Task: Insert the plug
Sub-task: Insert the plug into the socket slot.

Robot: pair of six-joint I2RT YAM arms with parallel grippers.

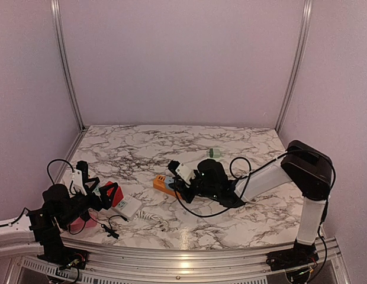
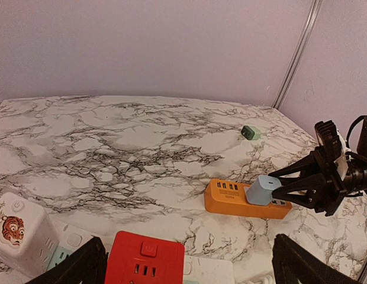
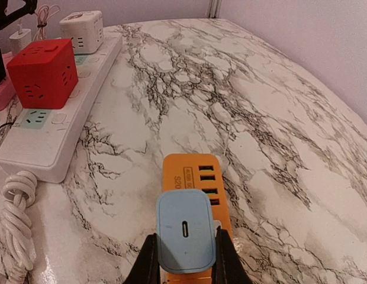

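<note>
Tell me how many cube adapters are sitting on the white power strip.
2. A red cube sits mid-strip on the white power strip; a white cube stands at its far end in the right wrist view. No others show.

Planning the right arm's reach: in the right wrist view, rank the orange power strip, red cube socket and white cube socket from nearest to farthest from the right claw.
1. orange power strip, directly under the right claw holding the blue charger.
2. red cube socket, upper left of the view.
3. white cube socket, beyond the red one.
</note>
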